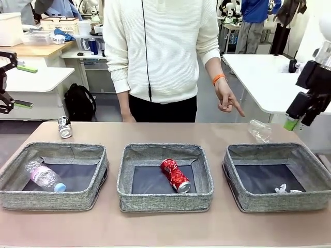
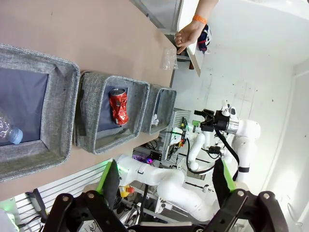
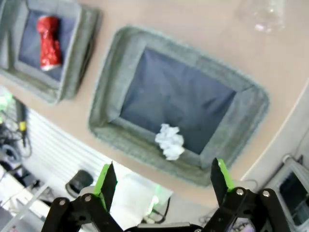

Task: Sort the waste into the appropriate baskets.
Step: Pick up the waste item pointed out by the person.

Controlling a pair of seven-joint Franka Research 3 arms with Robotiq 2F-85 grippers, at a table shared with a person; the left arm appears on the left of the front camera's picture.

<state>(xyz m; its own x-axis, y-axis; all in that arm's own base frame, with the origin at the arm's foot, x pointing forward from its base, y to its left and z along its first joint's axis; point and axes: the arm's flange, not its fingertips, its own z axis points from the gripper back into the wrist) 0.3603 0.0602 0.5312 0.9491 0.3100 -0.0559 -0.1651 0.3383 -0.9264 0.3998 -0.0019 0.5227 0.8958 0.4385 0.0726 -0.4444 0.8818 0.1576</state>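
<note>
Clear label-less bottle (image 1: 260, 130) lies on the table (image 1: 155, 132) just behind the right basket (image 1: 279, 200) (a person's hand (image 1: 226, 101) points at it); likely light, thin-walled, slippery — grip mid-body, gently; left gripper (image 2: 165, 170) and right gripper (image 3: 164, 170) — jaws spread, empty.

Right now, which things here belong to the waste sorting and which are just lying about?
Job: clear plastic bottle with pink label; red drink can; small white scrap; dark drink can; clear label-less bottle; three grey woven baskets.
Lying about: black backpack; white storage box.
</note>
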